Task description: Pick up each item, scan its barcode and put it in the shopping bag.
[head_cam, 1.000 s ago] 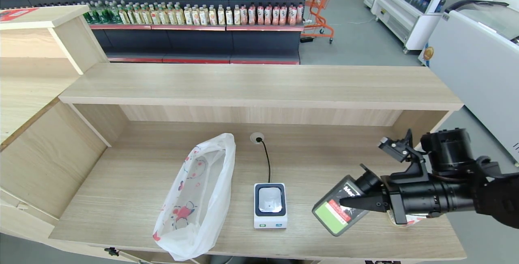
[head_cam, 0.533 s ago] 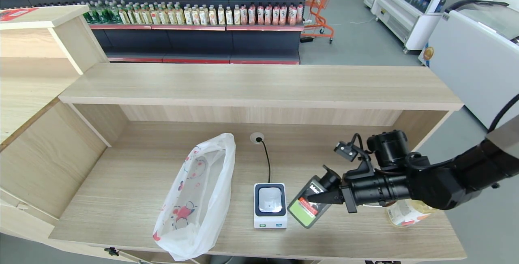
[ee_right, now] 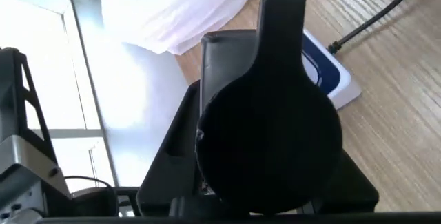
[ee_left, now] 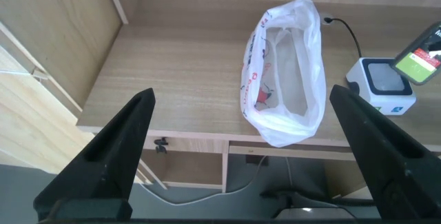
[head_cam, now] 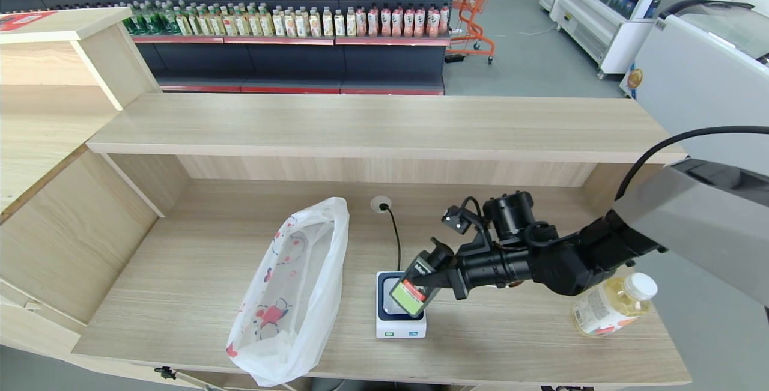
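My right gripper (head_cam: 428,275) is shut tight on a small dark bottle (head_cam: 410,295) with a green and red label. In 1 second I have carried it from the right end of the counter to just above the scanner (head_cam: 401,326). So I think the scan comes now. The shopping bag (head_cam: 288,295), lying open just left of the scanner, comes after. My left gripper (ee_left: 244,151) hangs wide open and holds nothing. 1 bottle (head_cam: 613,304) of yellow stuff lies on the wooden counter (head_cam: 510,349) at my right, not yet scanned. Behind the counter are shelves (head_cam: 288,21) of drinks, an orange cart (head_cam: 477,12) and white freezers (head_cam: 601,12).
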Tool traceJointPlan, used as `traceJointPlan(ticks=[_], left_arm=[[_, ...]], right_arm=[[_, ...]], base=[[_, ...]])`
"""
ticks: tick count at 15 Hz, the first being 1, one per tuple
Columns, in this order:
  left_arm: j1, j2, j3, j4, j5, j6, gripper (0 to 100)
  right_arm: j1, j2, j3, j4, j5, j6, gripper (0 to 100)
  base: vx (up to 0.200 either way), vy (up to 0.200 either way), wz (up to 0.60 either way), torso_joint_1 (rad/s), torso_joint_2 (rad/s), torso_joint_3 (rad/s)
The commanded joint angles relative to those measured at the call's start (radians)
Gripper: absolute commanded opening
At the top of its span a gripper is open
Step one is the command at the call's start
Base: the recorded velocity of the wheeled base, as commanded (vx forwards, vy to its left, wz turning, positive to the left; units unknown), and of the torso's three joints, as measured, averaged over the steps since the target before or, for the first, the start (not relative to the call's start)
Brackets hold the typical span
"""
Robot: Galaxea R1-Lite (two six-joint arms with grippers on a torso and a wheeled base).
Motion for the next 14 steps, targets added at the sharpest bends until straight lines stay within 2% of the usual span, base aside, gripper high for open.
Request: traceJointPlan(ticks=[1, 6, 12, 13, 14], left_arm=[[0.001, 0.000, 0.000, 0.000, 0.000, 0.000, 100], [0.000, 0.000, 0.000, -0.001, 0.000, 0.000, 100], [0.000, 0.000, 0.000, 0.000, 0.000, 0.000, 100], [0.000, 0.000, 0.000, 0.000, 0.000, 0.000, 100], [0.000, 0.000, 0.000, 0.000, 0.000, 0.000, 100]], right_arm=[[0.030, 0.068, -0.061, 0.001, -0.016, 0.017, 0], [0.068, 0.114, -0.106, 0.001, -0.059, 0.027, 0], [0.062, 0.105, -0.115, -0.004, -0.086, 0.030, 0], [0.051, 0.062, -0.109, -0.007, -0.085, 0.054, 0], [0.041, -0.019, -0.100, -0.024, -0.089, 0.146, 0]], base=[[0.000, 0.000, 0.00, 0.000, 0.00, 0.000], [0.000, 0.000, 0.00, 0.000, 0.00, 0.000], [0.000, 0.000, 0.00, 0.000, 0.00, 0.000], [0.000, 0.000, 0.00, 0.000, 0.00, 0.000], [0.000, 0.000, 0.00, 0.000, 0.00, 0.000]])
